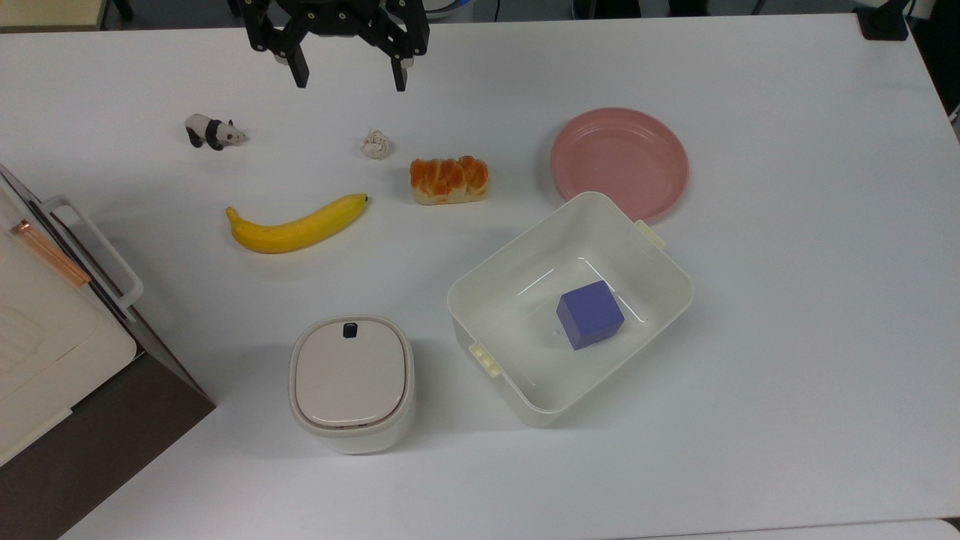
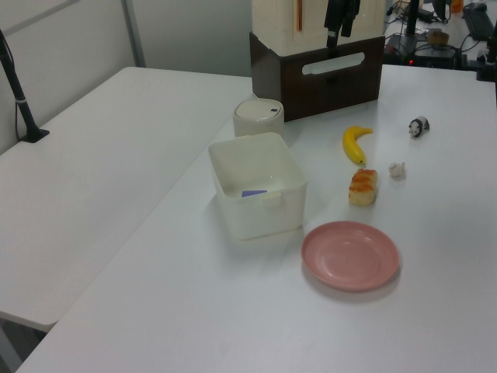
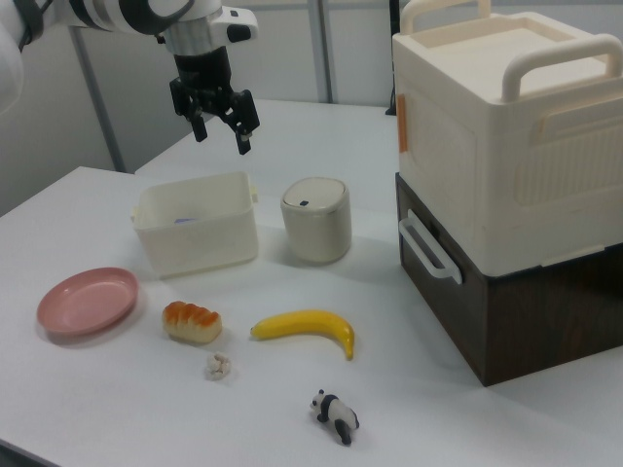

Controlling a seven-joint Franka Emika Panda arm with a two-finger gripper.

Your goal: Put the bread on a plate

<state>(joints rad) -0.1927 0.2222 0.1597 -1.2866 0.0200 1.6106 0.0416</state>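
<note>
Bread well apart from claw

A robotics lab bench is indicated. A plain white table is set with unrelated test props: toy panda, banana, purple cube in a white tub. Cabling and equipment are seen behind; grey partition panels enclose the space.
</note>
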